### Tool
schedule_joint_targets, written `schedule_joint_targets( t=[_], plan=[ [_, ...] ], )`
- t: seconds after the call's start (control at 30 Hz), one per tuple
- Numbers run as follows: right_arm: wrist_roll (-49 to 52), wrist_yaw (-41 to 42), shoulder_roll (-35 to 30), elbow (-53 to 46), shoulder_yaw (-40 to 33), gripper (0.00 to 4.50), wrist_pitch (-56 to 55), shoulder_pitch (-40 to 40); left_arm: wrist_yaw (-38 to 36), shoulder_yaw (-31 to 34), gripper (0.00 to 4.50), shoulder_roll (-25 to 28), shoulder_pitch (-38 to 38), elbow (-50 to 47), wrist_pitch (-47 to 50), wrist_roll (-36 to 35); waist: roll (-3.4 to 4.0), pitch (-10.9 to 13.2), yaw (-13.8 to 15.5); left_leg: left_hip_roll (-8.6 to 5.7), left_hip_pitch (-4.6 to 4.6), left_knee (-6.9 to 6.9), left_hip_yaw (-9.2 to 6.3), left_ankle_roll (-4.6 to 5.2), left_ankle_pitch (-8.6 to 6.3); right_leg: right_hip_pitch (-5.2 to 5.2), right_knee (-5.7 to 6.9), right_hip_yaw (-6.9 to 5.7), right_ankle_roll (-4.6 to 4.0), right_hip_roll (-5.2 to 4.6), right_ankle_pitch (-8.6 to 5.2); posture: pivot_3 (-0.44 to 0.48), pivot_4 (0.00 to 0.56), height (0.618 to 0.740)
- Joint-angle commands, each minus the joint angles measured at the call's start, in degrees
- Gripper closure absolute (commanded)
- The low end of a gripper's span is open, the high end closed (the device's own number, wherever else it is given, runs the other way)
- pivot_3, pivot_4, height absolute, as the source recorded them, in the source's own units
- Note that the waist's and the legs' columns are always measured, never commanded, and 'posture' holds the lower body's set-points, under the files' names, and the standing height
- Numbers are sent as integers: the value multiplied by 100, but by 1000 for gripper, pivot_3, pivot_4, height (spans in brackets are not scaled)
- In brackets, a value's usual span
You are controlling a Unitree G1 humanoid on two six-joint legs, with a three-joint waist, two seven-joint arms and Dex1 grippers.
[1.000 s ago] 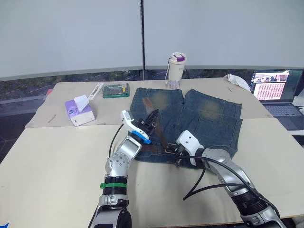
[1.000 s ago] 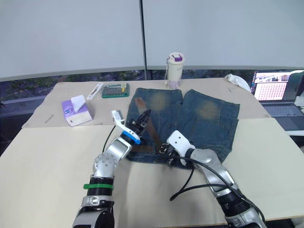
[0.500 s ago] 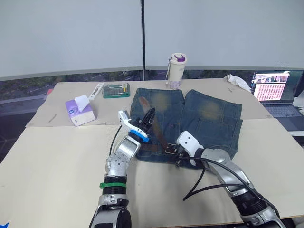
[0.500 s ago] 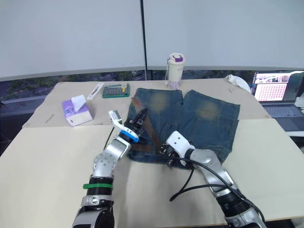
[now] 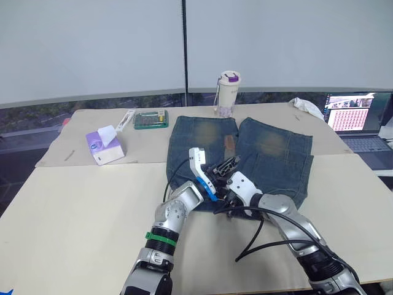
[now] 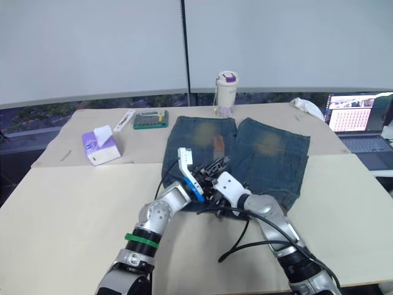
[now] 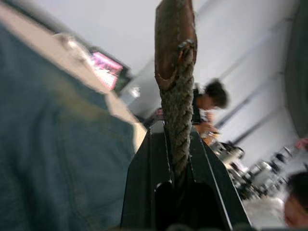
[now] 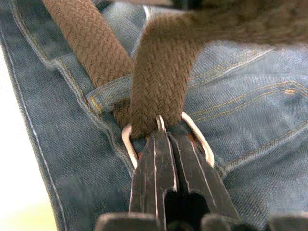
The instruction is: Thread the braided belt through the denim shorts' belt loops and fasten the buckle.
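Slippage is the main risk; the left gripper (image 7: 175,159) is clamped on the braided belt (image 7: 175,82) tip, the right gripper (image 8: 166,144) closed at the buckle (image 8: 192,137) on the denim shorts (image 5: 270,153) waistband; pulling could free the strap from the belt loops (image 8: 108,94).

I see a wide cream table (image 5: 73,209) with a seam across it, a second tan surface (image 5: 92,132) behind. Beyond them a dark window strip (image 5: 61,107) runs under pale roller blinds (image 5: 92,43), split by a black vertical mullion (image 5: 183,43). Off to my right sits an open laptop (image 5: 353,120), its screen lit. Light is even and flat.
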Motion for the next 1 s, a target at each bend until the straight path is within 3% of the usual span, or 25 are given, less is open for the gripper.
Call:
schedule_joint_targets(
  t=[0.03, 0.23, 0.4, 0.53, 0.7, 0.83, 1.0],
  plan=[
    [-124, 116, 60, 482, 511, 4485, 373, 432, -421, -299, 4500, -557, -593, -184, 166, -113, -1, 0, 3, 0, -1, 0, 0, 0, 0, 0, 0, 0, 1, 0, -1, 0, 150, 740],
    [-148, 56, 101, 450, 458, 4485, 358, 480, -407, -109, 4500, -607, -528, -229, 256, -199, -1, 1, 12, -1, -1, 1, 0, 6, -3, 0, -1, 0, 1, -1, -1, 0, 150, 740],
    [-157, 57, 107, 466, 427, 4485, 320, 492, 332, 765, 4500, -632, -784, 185, 47, -570, -1, 1, 5, 0, 0, 0, -1, 6, -4, -1, 0, 0, 1, 0, -1, 0, 150, 740],
    [-166, 59, 114, 505, 429, 4485, 283, 486, 498, 1154, 4500, -422, -932, 285, 73, -925, -4, 2, 8, 3, 1, 0, -3, 5, -5, -3, 2, -2, 1, 0, -1, 0, 150, 740],
    [-172, 79, 133, 545, 443, 4485, 265, 455, 401, 1298, 4500, -267, -1007, 184, 297, -1201, -14, 5, 33, -2, 1, 2, -3, -2, -1, 1, 0, -1, 1, -3, -1, 0, 150, 740],
    [-204, 102, 119, 596, 473, 4485, 239, 407, 97, 1199, 4500, -152, -1042, -387, 1103, -1877, -14, 7, 23, -1, -2, 2, -3, -1, -1, -3, 4, -2, 1, 0, -1, 0, 150, 740],
    [-213, 95, 115, 658, 463, 4485, 215, 396, -134, 994, 4500, -158, -983, -670, 1679, -2147, -7, 15, 0, -2, -5, 2, -3, -15, 7, -10, 7, -2, 1, 0, -1, 0, 150, 740]
  ],
)
